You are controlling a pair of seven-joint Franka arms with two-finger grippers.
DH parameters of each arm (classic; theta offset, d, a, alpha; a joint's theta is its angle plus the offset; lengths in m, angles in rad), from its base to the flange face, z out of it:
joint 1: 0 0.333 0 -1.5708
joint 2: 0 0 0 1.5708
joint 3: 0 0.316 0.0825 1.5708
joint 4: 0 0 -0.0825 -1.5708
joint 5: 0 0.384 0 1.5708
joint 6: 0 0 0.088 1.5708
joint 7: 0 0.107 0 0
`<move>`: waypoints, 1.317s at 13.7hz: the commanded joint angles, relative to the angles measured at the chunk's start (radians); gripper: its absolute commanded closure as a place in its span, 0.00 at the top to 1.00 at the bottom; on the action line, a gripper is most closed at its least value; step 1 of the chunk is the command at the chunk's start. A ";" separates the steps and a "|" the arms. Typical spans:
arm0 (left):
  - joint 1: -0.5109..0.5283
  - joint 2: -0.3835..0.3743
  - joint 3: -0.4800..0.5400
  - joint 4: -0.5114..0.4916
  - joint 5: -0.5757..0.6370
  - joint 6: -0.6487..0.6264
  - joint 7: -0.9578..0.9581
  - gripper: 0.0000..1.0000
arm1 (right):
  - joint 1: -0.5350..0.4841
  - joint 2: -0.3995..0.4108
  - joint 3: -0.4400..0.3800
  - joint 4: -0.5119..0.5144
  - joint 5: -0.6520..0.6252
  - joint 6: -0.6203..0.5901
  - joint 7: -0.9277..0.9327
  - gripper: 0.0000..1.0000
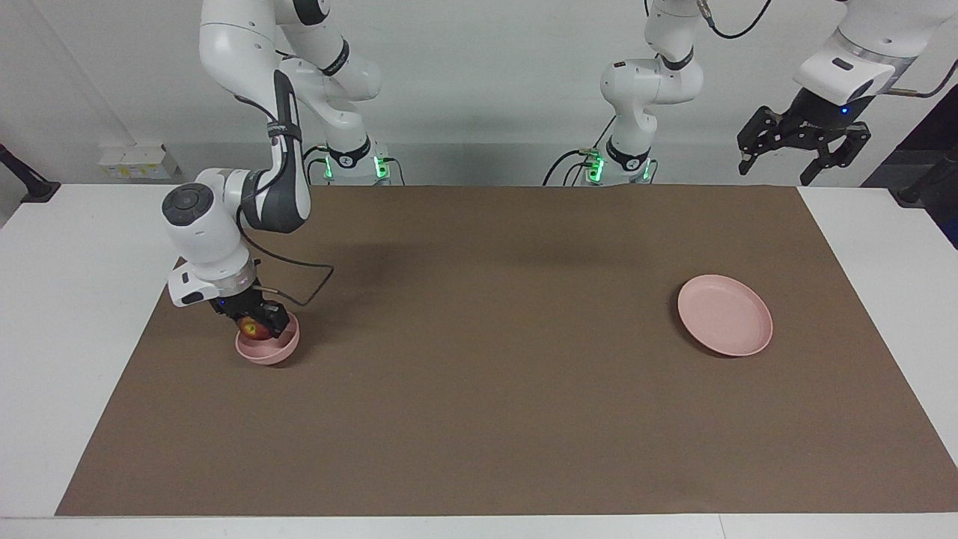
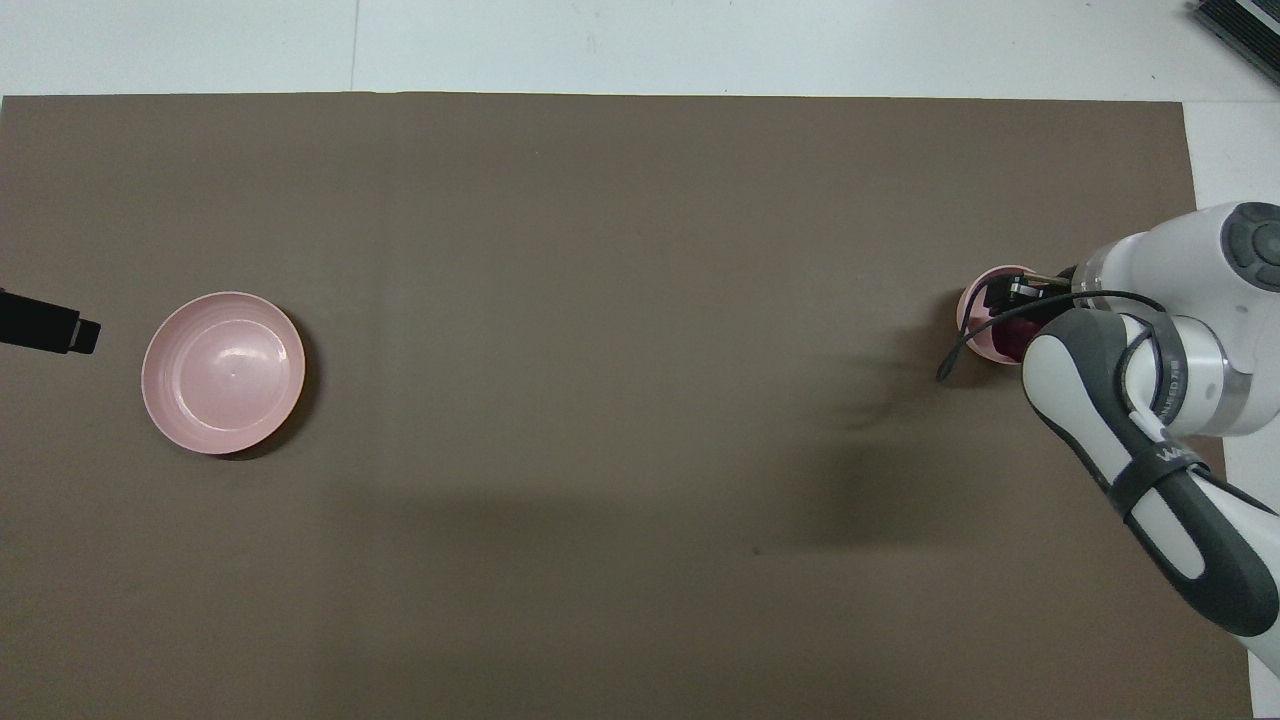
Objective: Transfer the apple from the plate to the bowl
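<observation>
While clamped between the right gripper's (image 1: 256, 326) fingers (image 1: 273, 318), shows at the top of the bowl (image 1: 281, 350): the apple (image 1: 250, 327), dark red with a yellowish patch, mostly above the rim. Cannot tell whether resting on the bowl's bottom or held clear of it. Directly beneath the tool, pale pink bowl wall curving out on the side away from the robots. From overhead, largely masked by the wrist and forearm, only a pink crescent of bowl (image 2: 975, 325) and a sliver of dark fruit (image 2: 1012, 340) beside the black gripper (image 2: 1015, 300). Looping off the wrist toward the middle of the table, a thin black cable (image 1: 299, 273). Under everything, a brown mat (image 1: 479, 419) on the white table (image 1: 67, 299).

Well apart from the tool, toward the left arm's end of the table, lies flat on the mat and bare: the plate (image 1: 724, 314), wide and pale pink (image 2: 222, 372). Higher still and apart from the plate, over the mat's corner near its own base, hangs waiting with black fingers (image 1: 751, 144) spread apart: the left gripper (image 1: 804, 150), gripping nothing, only its tip (image 2: 45, 328) at the overhead view's edge.
</observation>
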 commanded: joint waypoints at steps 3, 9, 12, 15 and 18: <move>0.004 -0.021 0.006 -0.016 0.012 -0.024 -0.048 1.00 | -0.015 0.055 0.010 0.032 -0.019 0.072 -0.010 0.00; 0.011 -0.024 0.004 -0.081 0.044 -0.002 -0.076 1.00 | 0.003 0.054 0.012 0.094 -0.013 0.029 -0.010 1.00; 0.014 -0.027 0.004 -0.125 0.047 0.024 -0.109 1.00 | 0.003 0.006 0.017 0.126 -0.008 -0.089 -0.025 1.00; 0.027 -0.028 0.004 -0.127 0.047 0.025 -0.102 1.00 | 0.005 -0.063 0.023 0.126 0.000 -0.187 -0.117 1.00; 0.019 -0.029 0.007 -0.130 0.047 0.031 -0.088 1.00 | 0.005 -0.151 0.047 0.140 0.001 -0.331 -0.154 1.00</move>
